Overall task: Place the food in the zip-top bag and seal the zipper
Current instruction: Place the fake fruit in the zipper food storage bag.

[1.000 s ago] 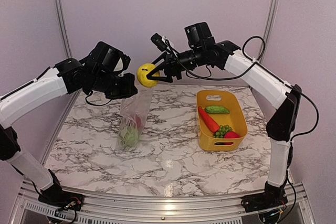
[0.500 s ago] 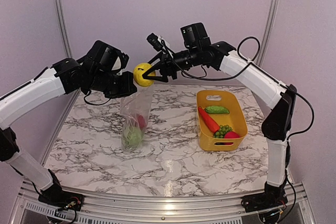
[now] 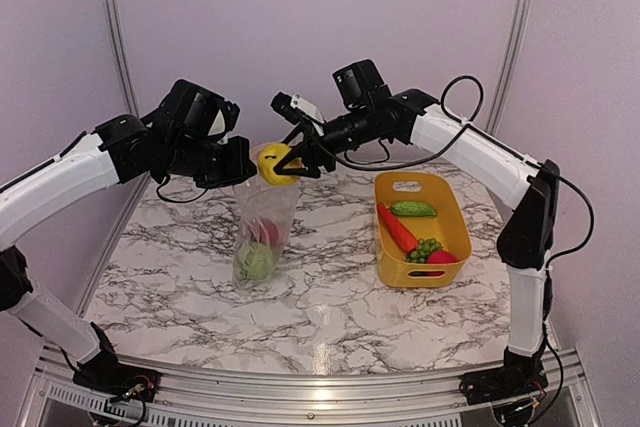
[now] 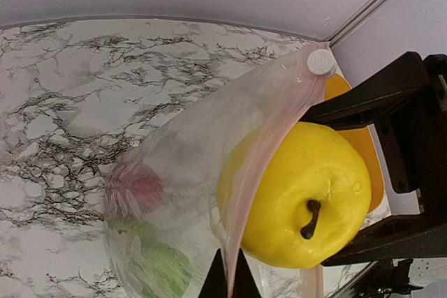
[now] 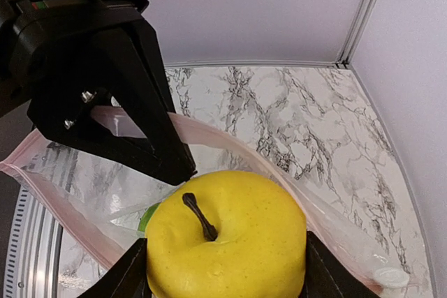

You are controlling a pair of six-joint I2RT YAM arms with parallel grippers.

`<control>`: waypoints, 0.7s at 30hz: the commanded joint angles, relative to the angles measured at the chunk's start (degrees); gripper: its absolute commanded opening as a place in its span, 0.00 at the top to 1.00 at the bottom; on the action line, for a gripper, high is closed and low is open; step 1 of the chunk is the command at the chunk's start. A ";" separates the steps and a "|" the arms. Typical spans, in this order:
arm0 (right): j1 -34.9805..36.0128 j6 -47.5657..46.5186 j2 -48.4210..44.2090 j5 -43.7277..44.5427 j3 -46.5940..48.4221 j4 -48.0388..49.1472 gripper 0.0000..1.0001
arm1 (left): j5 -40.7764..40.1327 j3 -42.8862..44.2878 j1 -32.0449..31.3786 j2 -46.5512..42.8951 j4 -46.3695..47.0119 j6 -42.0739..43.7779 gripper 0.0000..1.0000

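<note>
My left gripper [image 4: 228, 278] is shut on the pale zipper [image 4: 265, 151] and holds the clear zip-top bag [image 3: 262, 232] upright with its mouth open. Inside the bag lie a red piece [image 4: 136, 190] and a green piece [image 4: 157, 266] of food. My right gripper [image 5: 223, 246] is shut on a round yellow toy fruit [image 5: 227, 235] with a dark stem. It holds the fruit [image 3: 272, 160] in the bag's mouth, against the zipper strip [image 5: 230, 144]. The zipper's white slider [image 4: 320, 61] sits at the far end of the mouth.
A yellow basket [image 3: 460, 222] stands on the right of the marble table. It holds a cucumber [image 3: 413, 209], a carrot [image 3: 396, 228], green grapes [image 3: 425, 247] and a red apple [image 3: 441, 258]. A metal rail runs along the table's edges.
My right gripper has carried the yellow fruit down into the bag's mouth. The bag now hangs more upright under my left gripper.
</note>
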 commanded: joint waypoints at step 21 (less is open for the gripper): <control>4.65 -19.43 -8.88 10.88 -0.66 -9.94 0.17 | -0.16 -0.61 0.93 -1.57 1.65 1.30 1.00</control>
